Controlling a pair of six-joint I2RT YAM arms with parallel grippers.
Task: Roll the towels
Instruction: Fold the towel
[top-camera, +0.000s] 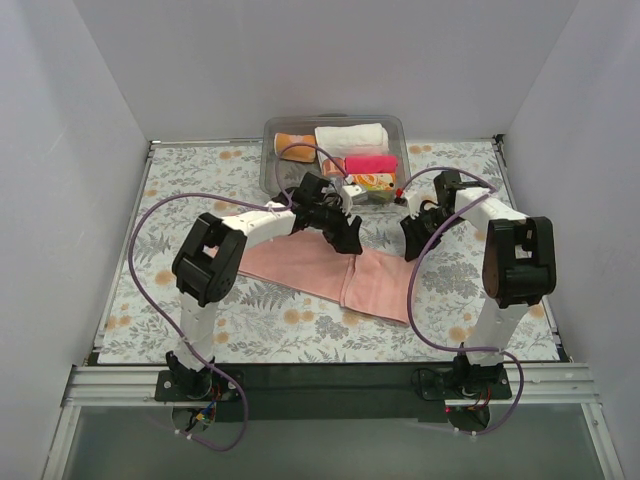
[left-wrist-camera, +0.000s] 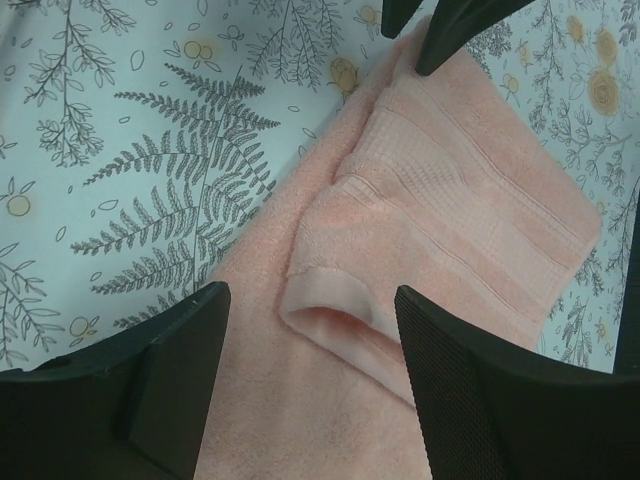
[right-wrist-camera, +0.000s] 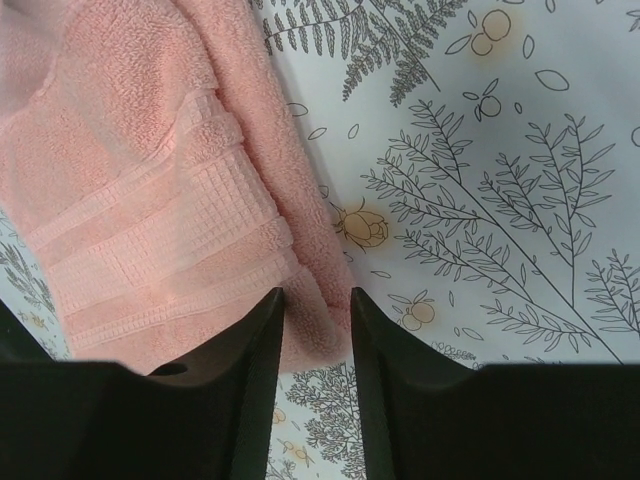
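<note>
I'm bracketing the salmon-pink towel (top-camera: 330, 275) at its far edge.
My left gripper (left-wrist-camera: 308, 370) is standing wide, with the folded corner (left-wrist-camera: 335, 305) at 12 o'clock. The towel is running 10-to-4 o'clock. My right gripper (right-wrist-camera: 316, 380) is sitting narrow around the edge, grip unclear.
</note>
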